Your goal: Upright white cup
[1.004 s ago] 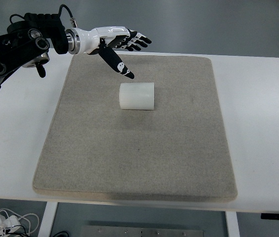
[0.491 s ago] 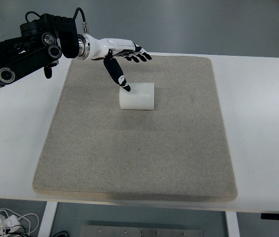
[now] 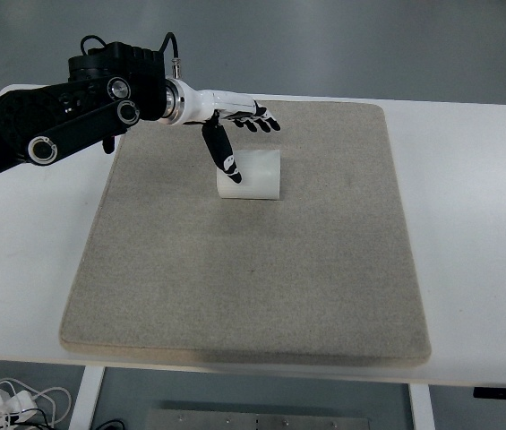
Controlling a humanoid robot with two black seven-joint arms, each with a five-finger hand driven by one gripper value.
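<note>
A white ribbed cup [image 3: 254, 176] lies on its side on the beige mat [image 3: 253, 269], in the mat's far half. My left hand [image 3: 239, 134] hovers just over the cup's left end, palm down and fingers spread. Its thumb [image 3: 226, 157] points down in front of the cup's left end, hiding part of it. The other fingers [image 3: 257, 121] stretch out behind the cup. The hand is open and holds nothing. The right arm does not show.
The mat covers most of the white table [image 3: 476, 224]. My black left arm [image 3: 55, 116] crosses the table's far left corner. Cables [image 3: 6, 399] lie on the floor below the table's near left edge.
My left hand has moved right and down toward the cup, from behind its left side to right over its left end. The cup has not moved.
</note>
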